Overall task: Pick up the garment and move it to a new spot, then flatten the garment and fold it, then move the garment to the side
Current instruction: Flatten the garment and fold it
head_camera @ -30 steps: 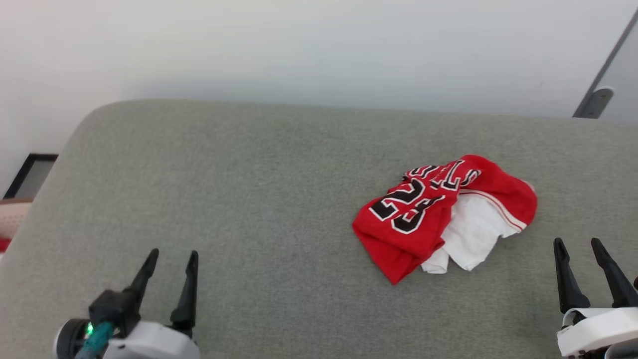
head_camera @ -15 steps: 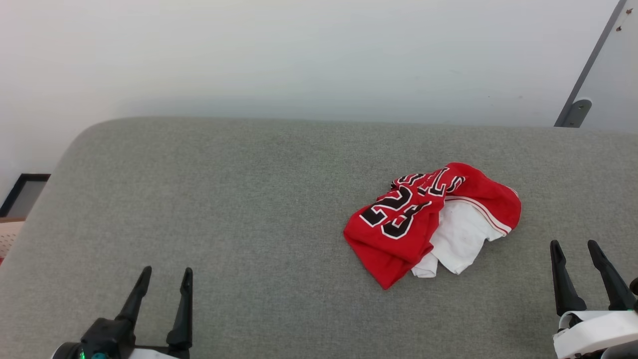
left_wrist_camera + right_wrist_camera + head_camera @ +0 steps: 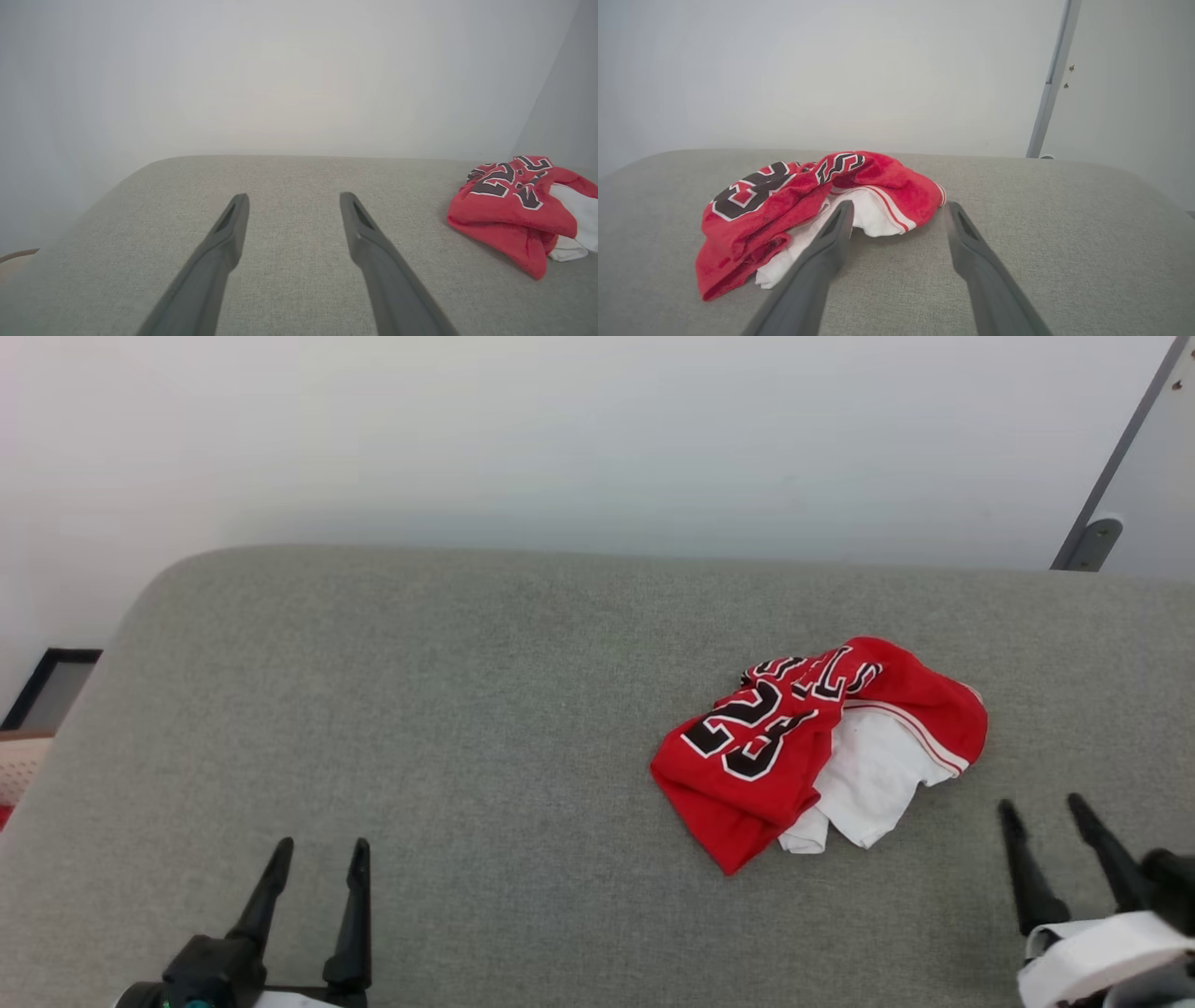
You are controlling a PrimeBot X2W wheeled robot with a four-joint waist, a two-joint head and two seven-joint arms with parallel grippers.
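Gaping empty, left claw (image 3: 323, 846), right claw (image 3: 1041, 803), garment (image 3: 747, 775) untouched

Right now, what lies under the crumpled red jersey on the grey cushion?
White fabric pokes out from under the red jersey on its near right side, resting on the grey cushion. Whether that white is its own lining or a separate piece is hidden by the folds.

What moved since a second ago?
The right pincer slid a little left, toward the red jersey. The left pincer sank slightly in the head view. Nothing was grabbed: both stay open and empty. The jersey stayed crumpled in its spot on the grey cushion; the whole picture's small shift is the camera moving.
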